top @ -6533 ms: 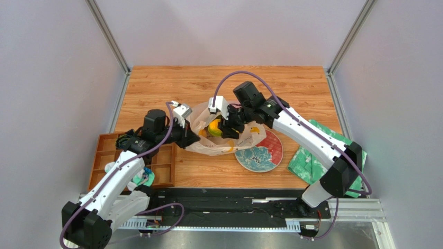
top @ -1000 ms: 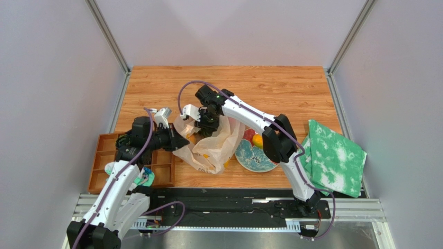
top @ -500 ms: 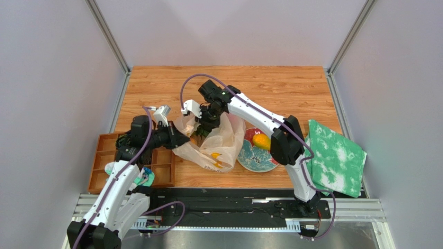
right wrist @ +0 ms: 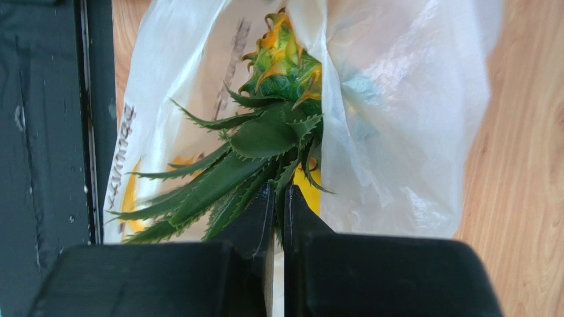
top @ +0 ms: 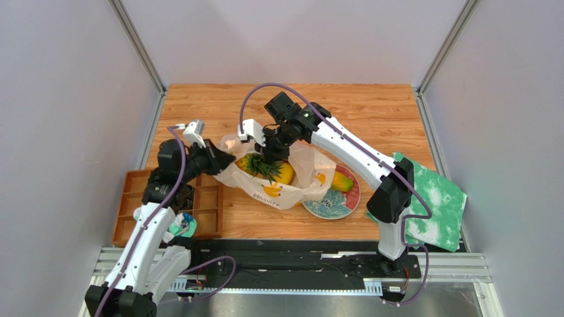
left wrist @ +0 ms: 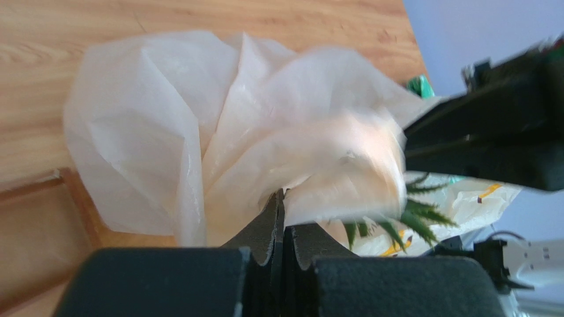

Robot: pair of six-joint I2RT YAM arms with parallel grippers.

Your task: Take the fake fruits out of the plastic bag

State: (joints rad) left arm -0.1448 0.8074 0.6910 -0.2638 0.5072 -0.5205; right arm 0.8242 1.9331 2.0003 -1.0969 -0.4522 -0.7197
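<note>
My right gripper (right wrist: 278, 195) pinches the small leafy plastic pineapple (right wrist: 281, 66) by its leaves: I should lift slowly, clear of the crinkly white plastic bag (right wrist: 397, 99).

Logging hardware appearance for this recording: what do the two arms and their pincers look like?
The left arm and right arm have white link shells with black joints. A purple cable loops along each, and each wrist carries a small white camera block. The left pincer and right pincer have flat black fingers. A green light glows on the right arm.
</note>
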